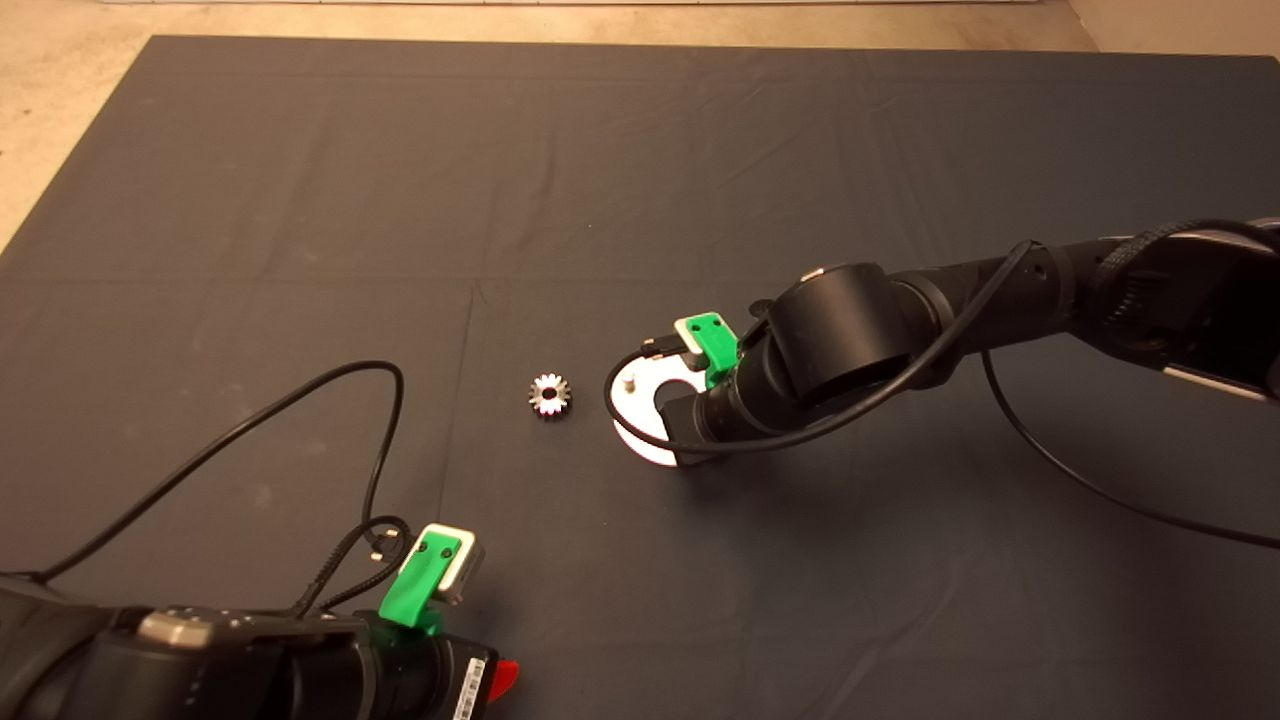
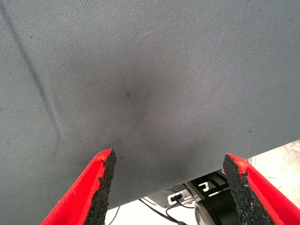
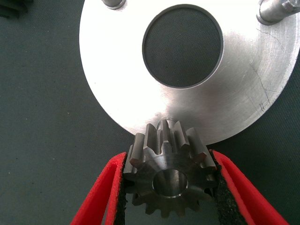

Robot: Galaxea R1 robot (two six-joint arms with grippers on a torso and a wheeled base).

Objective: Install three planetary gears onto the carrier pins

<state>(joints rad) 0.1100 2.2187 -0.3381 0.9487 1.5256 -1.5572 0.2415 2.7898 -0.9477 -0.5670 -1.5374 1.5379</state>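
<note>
Right gripper (image 3: 168,187) clamped on gear (image 3: 169,173), held over disc (image 3: 117,84) rim, near one pin (image 3: 274,11). Second gear (image 1: 549,394) lying on mat (image 1: 600,180) just left of disc. Left gripper (image 2: 168,187) parked lower left, fingers spread wide, nothing between.

Dark-steel gear (image 3: 168,180), red fingers (image 3: 101,194), silvery disc (image 3: 117,70)

Disc (image 1: 648,388): lies flat on the mat (image 1: 640,180), right of centre
Loose gear (image 1: 549,394): on the mat just left of the disc, apart from it
Right hand (image 3: 168,187): above the disc's rim, clamping a second gear (image 3: 168,176) that overlaps that rim
Pins (image 3: 274,10): upright near the disc's rim
Left hand (image 2: 168,187): parked at the mat's near left edge
</note>
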